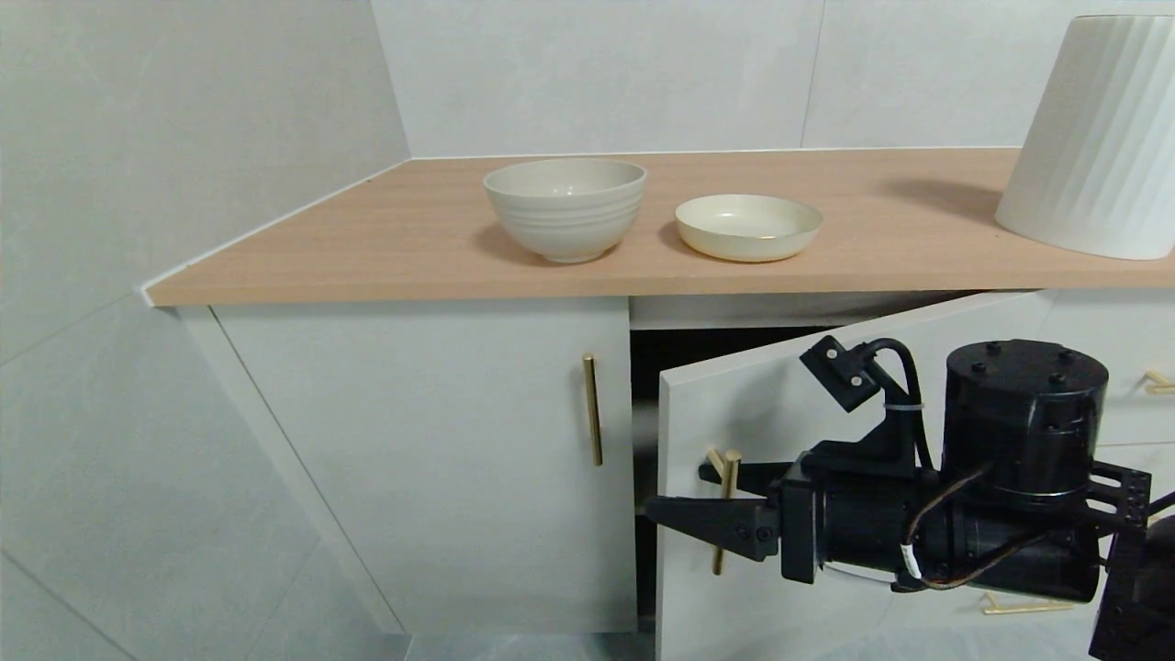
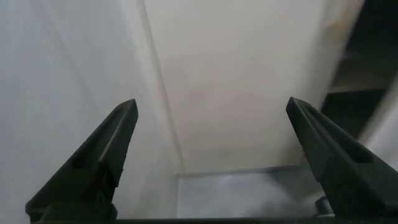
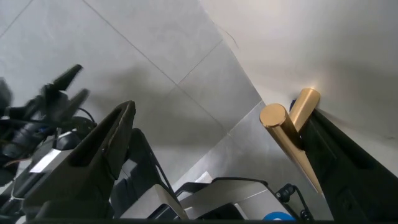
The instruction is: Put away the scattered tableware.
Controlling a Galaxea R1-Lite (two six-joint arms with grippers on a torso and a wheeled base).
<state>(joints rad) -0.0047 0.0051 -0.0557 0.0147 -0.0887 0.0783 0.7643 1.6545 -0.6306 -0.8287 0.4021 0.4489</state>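
Note:
A pale ribbed bowl (image 1: pixel 565 207) and a shallow cream dish (image 1: pixel 748 226) stand side by side on the wooden countertop (image 1: pixel 367 248). Below them, the right cabinet door (image 1: pixel 780 404) stands partly ajar. My right gripper (image 1: pixel 675 489) is at that door's gold handle (image 1: pixel 725 505), open, one finger in front of the bar and one behind it. In the right wrist view the handle (image 3: pixel 292 134) rests against one finger of the gripper (image 3: pixel 217 115). My left gripper (image 2: pixel 211 102) is open and empty, low down, facing a white cabinet panel (image 2: pixel 236 81).
The left cabinet door (image 1: pixel 431 441) is closed, with a gold bar handle (image 1: pixel 593 408). A tall white ribbed vessel (image 1: pixel 1102 138) stands at the counter's right end. Tiled walls close the corner on the left. Drawer fronts with gold pulls (image 1: pixel 1158 381) lie to the right.

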